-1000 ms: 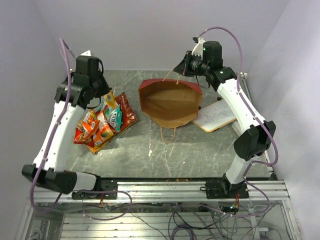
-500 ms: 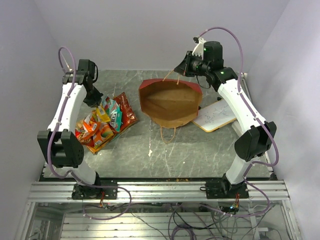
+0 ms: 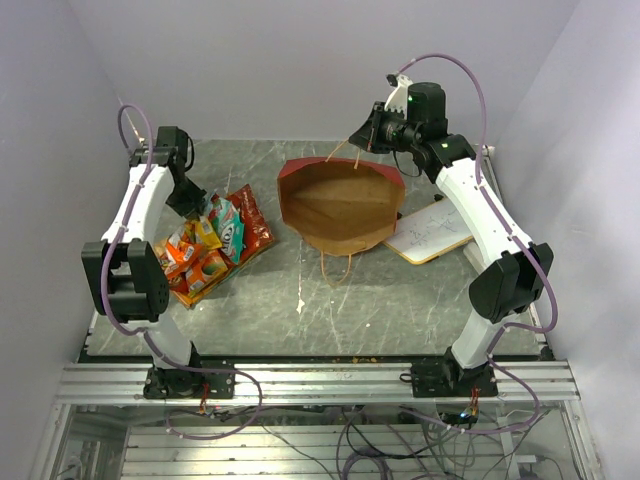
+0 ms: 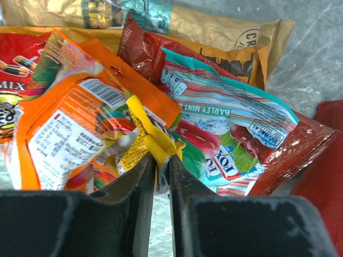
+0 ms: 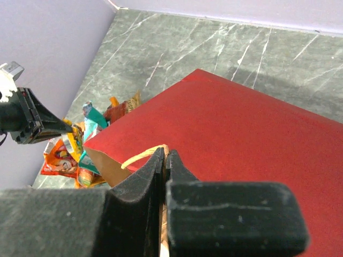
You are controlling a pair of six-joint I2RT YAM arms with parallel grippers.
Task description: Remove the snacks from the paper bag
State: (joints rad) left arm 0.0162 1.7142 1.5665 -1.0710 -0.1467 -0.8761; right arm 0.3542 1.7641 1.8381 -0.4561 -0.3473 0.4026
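Observation:
The snacks (image 3: 208, 245) lie in a heap on the table at the left, among them orange (image 4: 69, 118), teal-and-white (image 4: 225, 115) and gold (image 4: 214, 27) packets. My left gripper (image 3: 196, 206) sits low at the heap's far edge. Its jaws (image 4: 162, 160) stand nearly together, with the edge of a yellow packet (image 4: 146, 126) between them. The paper bag (image 3: 340, 205) lies mid-table with its brown mouth open toward the camera. My right gripper (image 3: 358, 140) is shut on its far handle (image 5: 140, 156) and holds that side up (image 5: 165, 155). The brown inside that shows holds no packet.
A flat white wood-framed board (image 3: 430, 232) lies right of the bag, partly under it. The bag's other handle (image 3: 337, 268) trails on the marble toward the near edge. Purple walls close in on the left, back and right.
My left arm has folded back and its gripper has come down onto the heap with the yellow packet. The right arm and the bag have not moved.

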